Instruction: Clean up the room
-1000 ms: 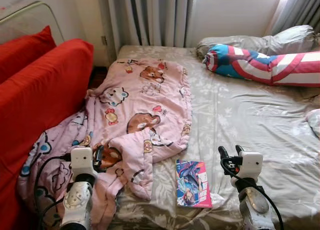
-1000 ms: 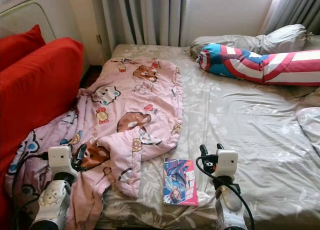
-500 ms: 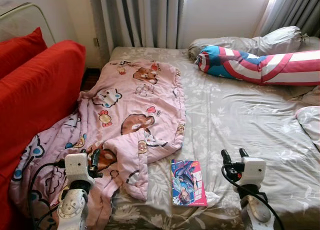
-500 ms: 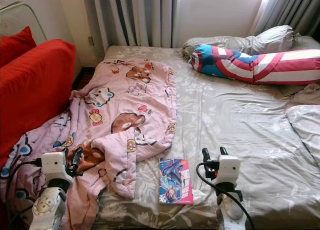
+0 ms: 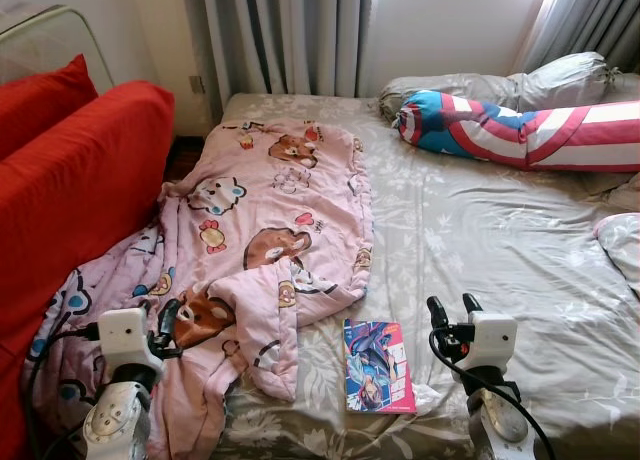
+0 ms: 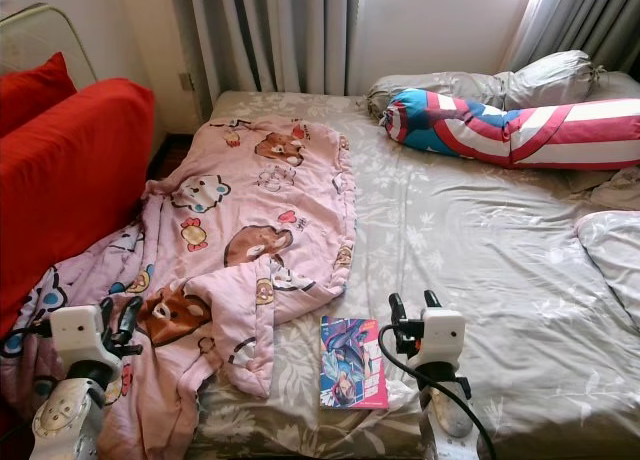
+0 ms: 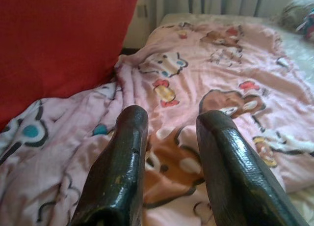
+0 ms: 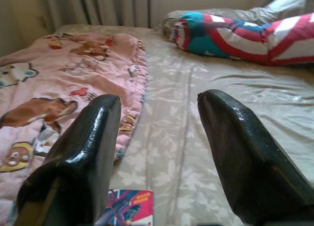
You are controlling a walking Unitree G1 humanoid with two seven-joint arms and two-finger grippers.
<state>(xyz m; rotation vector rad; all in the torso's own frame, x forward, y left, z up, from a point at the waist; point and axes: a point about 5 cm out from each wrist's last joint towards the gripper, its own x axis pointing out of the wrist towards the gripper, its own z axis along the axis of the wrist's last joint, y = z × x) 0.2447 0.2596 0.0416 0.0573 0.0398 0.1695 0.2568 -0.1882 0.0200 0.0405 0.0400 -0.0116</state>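
Note:
A pink cartoon-print blanket (image 5: 270, 220) lies rumpled over the left half of the bed, its lower end hanging off the edge. A colourful book (image 5: 378, 365) rests flat on the grey floral sheet (image 5: 480, 230) near the bed's front edge. My left gripper (image 5: 168, 318) hovers open over the blanket's lower left part, with nothing between its fingers (image 7: 122, 152). My right gripper (image 5: 451, 308) is open above the sheet, just right of the book; its fingers (image 8: 88, 137) frame the sheet and the book's corner (image 8: 128, 206).
A red sofa (image 5: 70, 180) with a red cushion stands tight against the bed's left side. A star-and-stripe bolster (image 5: 520, 130) and grey pillows (image 5: 560, 75) lie at the bed's head. Curtains (image 5: 290, 35) hang behind. A pale bundle (image 5: 625, 240) sits at the right edge.
The camera has shifted a little. My left gripper has drifted leftward over the blanket. My right gripper stays beside the book. Nothing was picked up.

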